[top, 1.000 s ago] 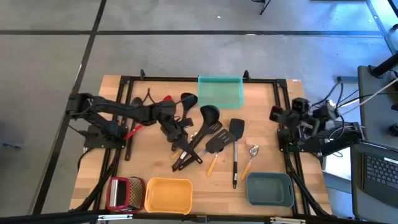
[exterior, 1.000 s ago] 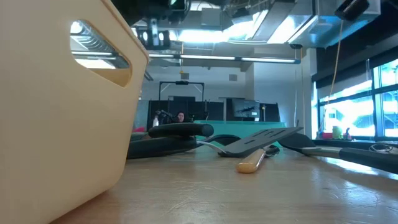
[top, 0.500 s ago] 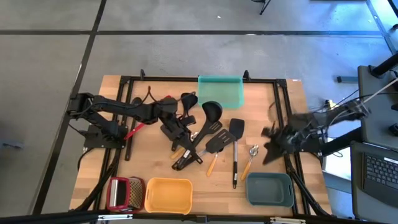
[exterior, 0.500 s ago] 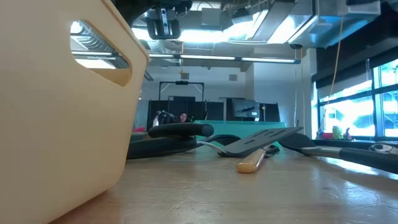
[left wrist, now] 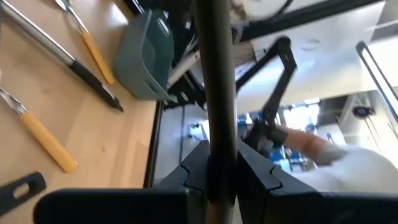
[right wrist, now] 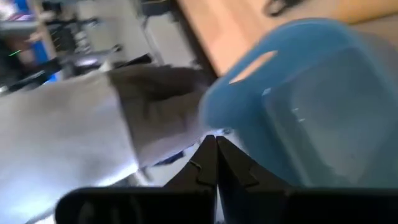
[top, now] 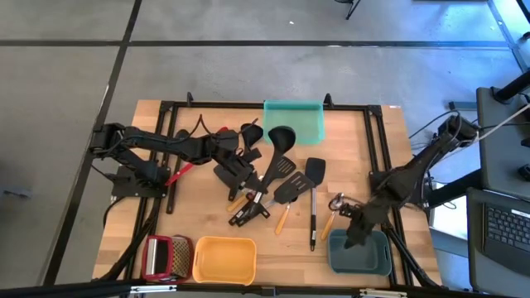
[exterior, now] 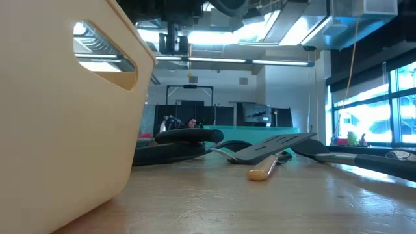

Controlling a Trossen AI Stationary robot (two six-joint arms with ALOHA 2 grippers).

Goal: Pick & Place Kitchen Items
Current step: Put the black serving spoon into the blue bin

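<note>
A black ladle [top: 280,139] with a round matte bowl is raised over the middle of the table, its long thin handle [left wrist: 216,93] clamped between the fingers of the left gripper [top: 238,170]; in the left wrist view the dark rod runs straight up from the closed jaws. Below and beside it lies a loose pile of utensils [top: 269,194] on the pale wood table [top: 207,219]: black slotted turners, a spatula [top: 313,174] with a slim black handle, tools with orange handles, and a small shiny metal spoon [top: 335,203] to the right. In the low view a flat turner [exterior: 273,144] and a wooden handle end [exterior: 261,172] rest on the grained boards.

A teal tray [top: 293,121] of clear plastic sits at the far edge, a yellow tray [top: 224,258] and a red-framed grater [top: 157,255] at the near edge. The right gripper [top: 354,233] hovers at the rim of the grey-blue tray [top: 360,255], its fingers pressed together on nothing.
</note>
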